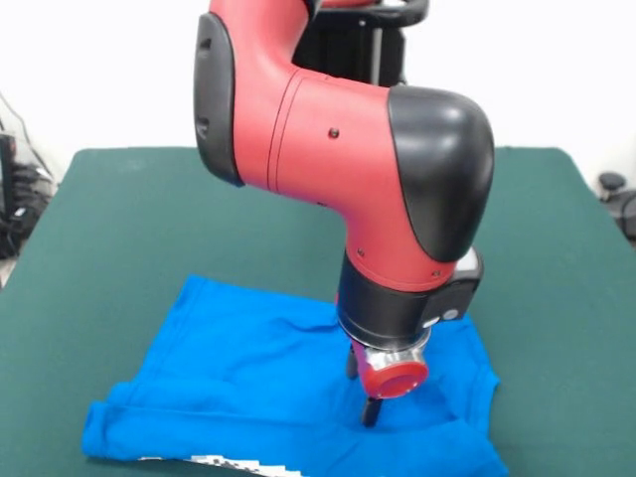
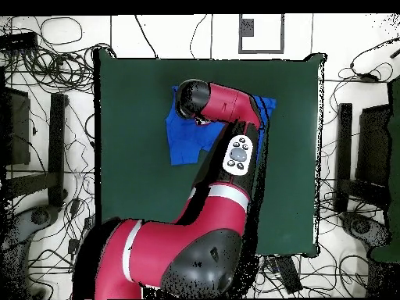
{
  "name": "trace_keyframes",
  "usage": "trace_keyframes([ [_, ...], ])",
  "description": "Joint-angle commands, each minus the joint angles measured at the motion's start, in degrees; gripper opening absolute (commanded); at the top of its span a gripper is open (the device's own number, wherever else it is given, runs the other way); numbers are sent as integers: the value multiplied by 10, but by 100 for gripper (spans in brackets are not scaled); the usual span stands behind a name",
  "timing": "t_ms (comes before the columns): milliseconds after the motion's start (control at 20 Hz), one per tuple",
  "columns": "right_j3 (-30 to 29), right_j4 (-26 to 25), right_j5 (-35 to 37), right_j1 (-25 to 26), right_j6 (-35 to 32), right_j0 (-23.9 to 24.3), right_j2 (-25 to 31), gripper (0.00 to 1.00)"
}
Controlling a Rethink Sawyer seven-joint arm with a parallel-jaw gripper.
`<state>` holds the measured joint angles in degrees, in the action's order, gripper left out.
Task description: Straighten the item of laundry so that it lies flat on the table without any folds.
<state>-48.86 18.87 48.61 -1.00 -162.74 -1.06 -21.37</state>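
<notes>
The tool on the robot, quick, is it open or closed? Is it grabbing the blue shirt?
Tool: low on the T-shirt; open, not grabbing it.

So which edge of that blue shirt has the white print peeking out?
On the T-shirt, it is the edge at the bottom of the front view: a thin strip of white pattern shows along it. The other edges are plain blue.

Bright blue shirt (image 1: 258,388) on dark green table (image 1: 119,219).
</notes>
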Motion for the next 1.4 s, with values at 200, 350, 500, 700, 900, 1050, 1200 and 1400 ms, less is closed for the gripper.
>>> trace_keyframes([
  [200,-116,4,-25,-62,-29,-17,69,100],
  [350,-131,3,-17,-75,-35,-20,65,100],
  [500,-132,2,-14,-76,-39,-21,65,100],
  [700,-133,1,-18,-75,-47,-24,65,100],
  [900,-130,2,-32,-68,-51,-24,69,100],
  [1050,-130,2,-43,-64,-51,-23,73,100],
  [1200,-134,3,-51,-63,-50,-22,76,100],
  [1400,-146,4,-67,-65,-49,-23,81,100],
])
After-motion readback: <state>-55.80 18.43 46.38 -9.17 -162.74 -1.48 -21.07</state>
